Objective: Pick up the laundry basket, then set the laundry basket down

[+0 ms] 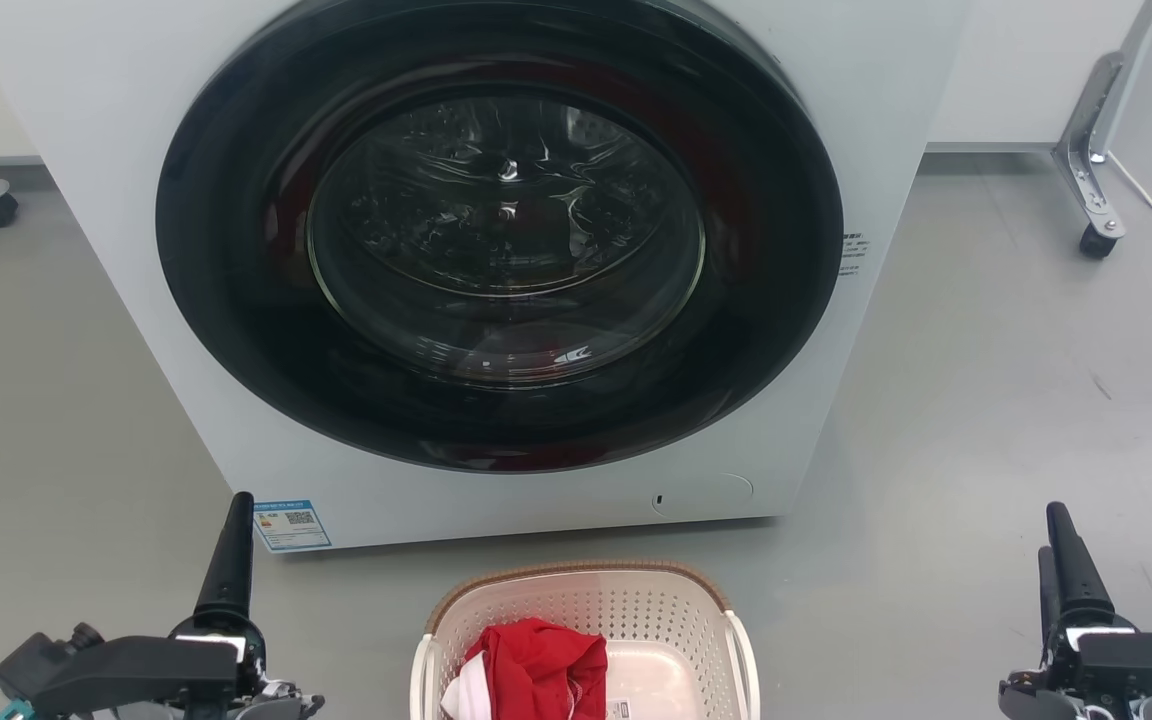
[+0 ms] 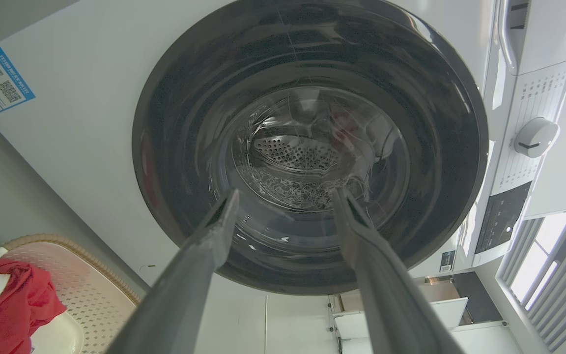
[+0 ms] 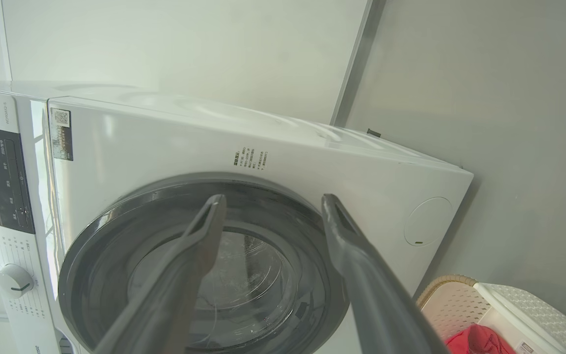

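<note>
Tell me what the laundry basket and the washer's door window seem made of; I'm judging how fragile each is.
The laundry basket looks like moulded plastic, cream and matte: its walls carry even rows of punched holes. Its brown rim looks woven, but is probably moulded too. The door window is clear and glossy with sharp reflections: it could be glass or clear plastic, I cannot tell.

On floor [image 1: 986, 400]: laundry basket [image 1: 586, 605] at 6 o'clock w/ cloth [image 1: 536, 665] in it, just before washer [image 1: 496, 250] at 12. left gripper [image 1: 239, 512] at 8, right gripper [image 1: 1054, 522] at 4.
</note>
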Available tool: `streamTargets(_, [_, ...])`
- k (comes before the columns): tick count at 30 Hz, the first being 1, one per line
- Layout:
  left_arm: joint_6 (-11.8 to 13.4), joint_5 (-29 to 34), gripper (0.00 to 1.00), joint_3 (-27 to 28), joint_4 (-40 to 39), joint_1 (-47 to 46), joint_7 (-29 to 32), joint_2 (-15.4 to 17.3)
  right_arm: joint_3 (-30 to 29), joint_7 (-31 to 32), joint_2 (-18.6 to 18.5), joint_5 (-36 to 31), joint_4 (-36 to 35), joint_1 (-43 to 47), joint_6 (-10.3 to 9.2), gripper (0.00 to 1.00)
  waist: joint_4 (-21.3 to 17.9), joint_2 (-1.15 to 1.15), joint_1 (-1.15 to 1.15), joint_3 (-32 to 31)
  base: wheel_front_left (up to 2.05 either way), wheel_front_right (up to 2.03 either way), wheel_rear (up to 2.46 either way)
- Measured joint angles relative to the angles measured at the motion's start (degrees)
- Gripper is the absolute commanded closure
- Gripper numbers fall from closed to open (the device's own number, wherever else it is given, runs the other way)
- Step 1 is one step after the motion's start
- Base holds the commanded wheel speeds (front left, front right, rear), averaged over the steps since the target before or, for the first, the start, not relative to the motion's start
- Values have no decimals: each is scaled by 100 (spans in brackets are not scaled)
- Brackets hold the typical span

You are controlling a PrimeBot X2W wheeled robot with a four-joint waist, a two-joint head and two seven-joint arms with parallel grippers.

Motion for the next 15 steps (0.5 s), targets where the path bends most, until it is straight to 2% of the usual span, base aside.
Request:
streamTargets(8, [2, 781, 0, -252, -74, -104, -149, 138, 177, -148, -125, -725, -40, -96, -98, 0, 4, 0, 0, -3, 0, 0, 0])
streamTargets(15, [177, 1582, 0, -486, -127, -213, -267, 294, 294, -246, -223, -1411, -87, -187, -255, 0, 7, 0, 0, -21, 0, 0, 0])
